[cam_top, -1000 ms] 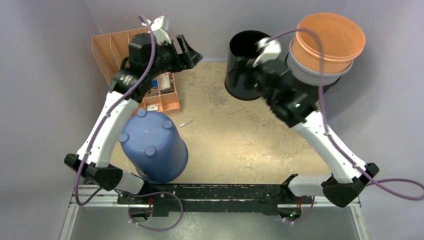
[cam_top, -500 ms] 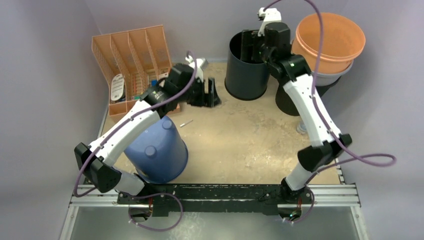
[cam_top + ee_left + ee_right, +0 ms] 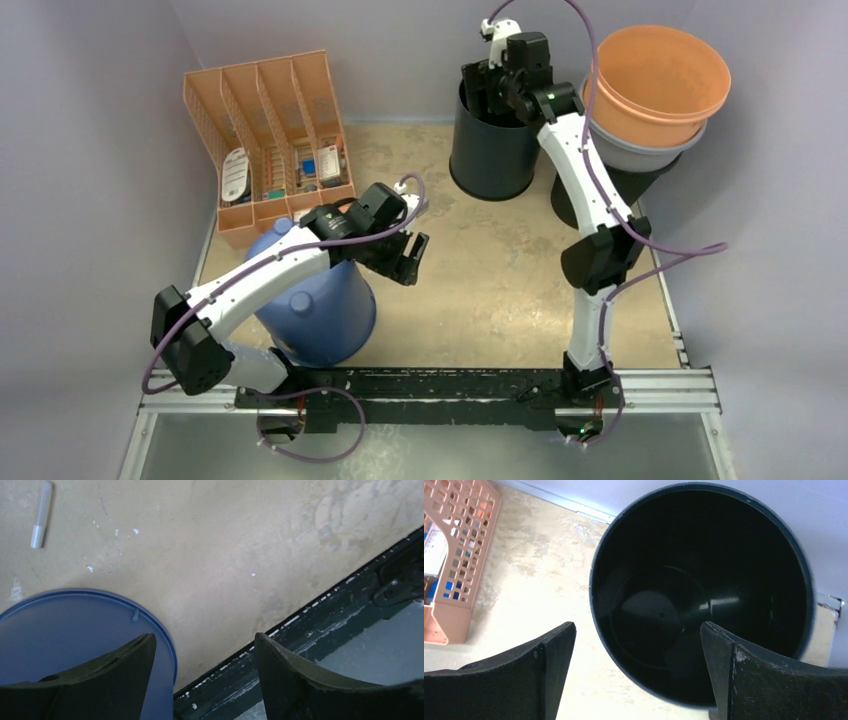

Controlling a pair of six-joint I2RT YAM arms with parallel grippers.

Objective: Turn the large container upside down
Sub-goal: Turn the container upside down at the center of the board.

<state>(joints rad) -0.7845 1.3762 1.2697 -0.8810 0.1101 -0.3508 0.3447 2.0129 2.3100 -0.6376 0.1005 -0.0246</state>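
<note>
Organizer (image 3: pixel 262 100) contents — perhaps cards — indistinct

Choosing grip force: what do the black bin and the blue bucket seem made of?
Black bin: likely moulded plastic, semi-gloss; soft highlights inside, thin even rim. Blue bucket: likely plastic, matte; uniform colour, moulded nubs on its base.

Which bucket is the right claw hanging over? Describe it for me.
Start at the far edge of the table, right of the orange file rack. The black bin stands upright, mouth open, beneath the right claw. Unlike the stacked tubs beside it, it is dark and stands alone.
</note>
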